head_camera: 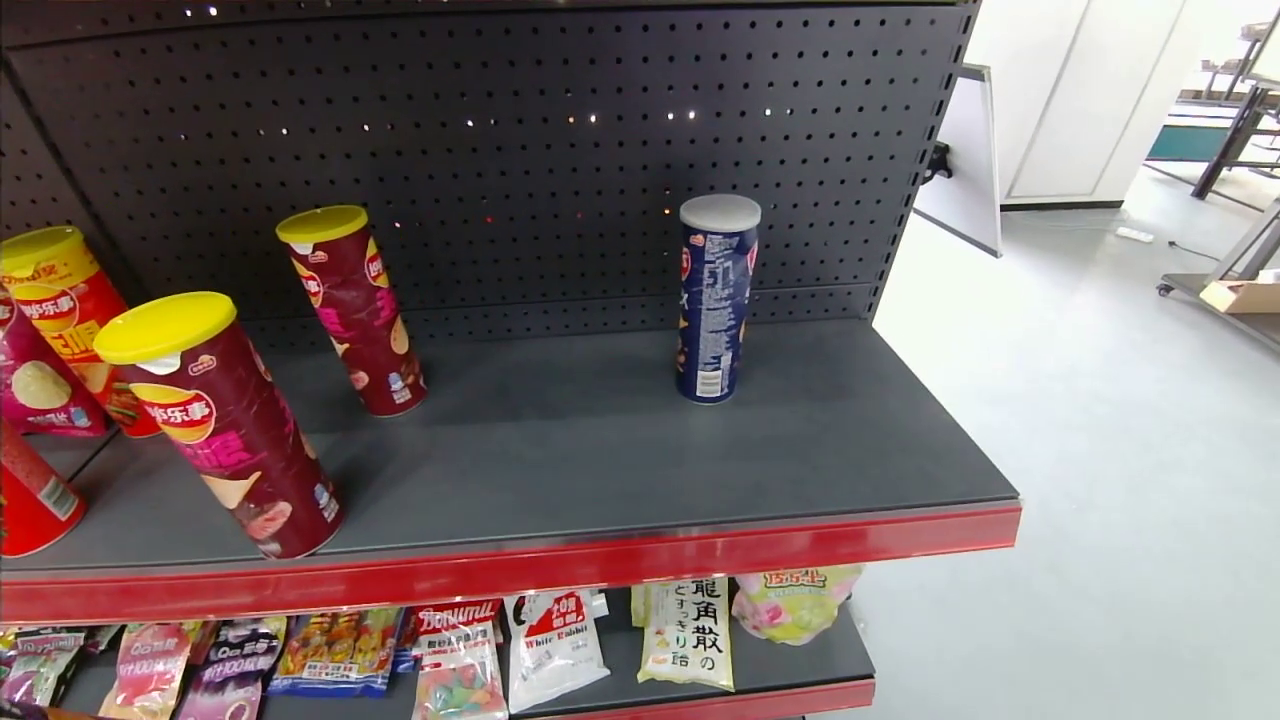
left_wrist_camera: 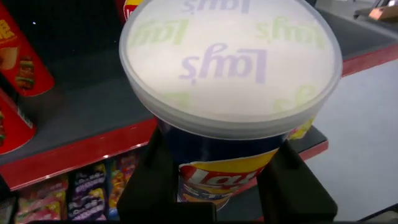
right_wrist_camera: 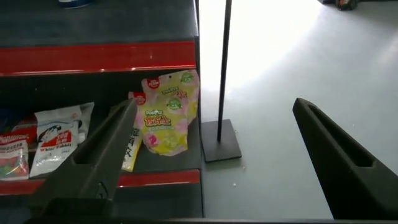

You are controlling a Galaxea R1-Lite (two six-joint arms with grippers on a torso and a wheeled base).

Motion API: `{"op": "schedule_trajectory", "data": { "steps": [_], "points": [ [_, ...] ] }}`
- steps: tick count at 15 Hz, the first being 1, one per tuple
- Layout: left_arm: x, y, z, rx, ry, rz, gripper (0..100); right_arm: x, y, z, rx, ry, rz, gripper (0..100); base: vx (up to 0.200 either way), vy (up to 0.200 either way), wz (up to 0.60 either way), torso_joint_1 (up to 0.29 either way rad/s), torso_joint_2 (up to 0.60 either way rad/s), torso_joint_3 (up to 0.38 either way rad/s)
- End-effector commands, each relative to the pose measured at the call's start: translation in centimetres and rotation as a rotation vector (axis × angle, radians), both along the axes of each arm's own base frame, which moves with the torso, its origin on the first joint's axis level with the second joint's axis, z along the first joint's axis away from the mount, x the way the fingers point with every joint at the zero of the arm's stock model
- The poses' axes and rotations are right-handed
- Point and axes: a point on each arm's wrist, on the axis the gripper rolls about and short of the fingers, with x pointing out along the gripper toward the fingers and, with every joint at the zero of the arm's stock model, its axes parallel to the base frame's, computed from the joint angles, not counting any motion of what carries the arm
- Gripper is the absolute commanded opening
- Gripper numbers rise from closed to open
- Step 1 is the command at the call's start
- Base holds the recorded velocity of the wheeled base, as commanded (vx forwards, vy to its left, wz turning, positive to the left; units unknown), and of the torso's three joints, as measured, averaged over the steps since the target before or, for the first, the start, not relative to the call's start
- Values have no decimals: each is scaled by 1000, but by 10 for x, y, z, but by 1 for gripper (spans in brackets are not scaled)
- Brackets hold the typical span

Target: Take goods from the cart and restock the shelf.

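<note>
Left end effector: clamped on a can of crisps, with one dark finger seen at each side of the body.
Held can: a blue body and a pale see-through lid; it is held off the shelf, whose red front edge is seen behind it.
Right end effector: spread wide apart, with nothing held between; it is seen by the end of the lower shelf, over the grey floor.
Blue can: stood upright on the shelf, right of the middle and near the pegboard back.
Rear maroon can: yellow-lidded, stood well apart from the blue can, to its left.
Front maroon can: yellow-lidded, placed near the red edge.
Bags: sweets, laid in a row on the lower shelf.
</note>
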Motion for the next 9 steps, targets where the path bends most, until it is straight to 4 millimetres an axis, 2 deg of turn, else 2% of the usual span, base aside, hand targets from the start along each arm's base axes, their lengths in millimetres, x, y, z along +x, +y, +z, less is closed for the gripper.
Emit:
{"op": "schedule_trajectory", "data": {
  "steps": [1, 2, 3, 4, 5, 7, 8, 9],
  "points": [
    [7, -2, 14, -46, 35, -1, 0, 8, 2, 64, 30, 7, 71, 100, 0, 0, 0, 0, 0, 0],
    [10, -3, 16, -44, 54, -5, 0, 25, 2, 112, 100, 13, 77, 100, 0, 0, 0, 0, 0, 0],
    [13, -4, 14, -34, 68, -8, 0, 52, 2, 157, 138, 17, 107, 100, 0, 0, 0, 0, 0, 0],
    [17, -5, 14, -27, 92, -7, 0, 73, 5, 169, 106, 59, 158, 100, 0, 0, 0, 0, 0, 0],
    [19, -6, 14, -24, 102, -6, 0, 95, 9, 174, 54, 99, 237, 100, 0, 0, 0, 0, 0, 0],
    [24, -7, 13, -16, 130, -6, 0, 161, 22, 177, 30, 134, 370, 100, 0, 0, 0, 0, 0, 0],
    [25, -8, 14, -14, 136, -12, 0, 185, 28, 173, 31, 130, 445, 100, 0, 0, 0, 0, 0, 0],
    [26, -9, 14, -16, 147, -36, 0, 219, 34, 161, 35, 139, 548, 100, 0, 0, 0, 0, 0, 0]
  ]
}}
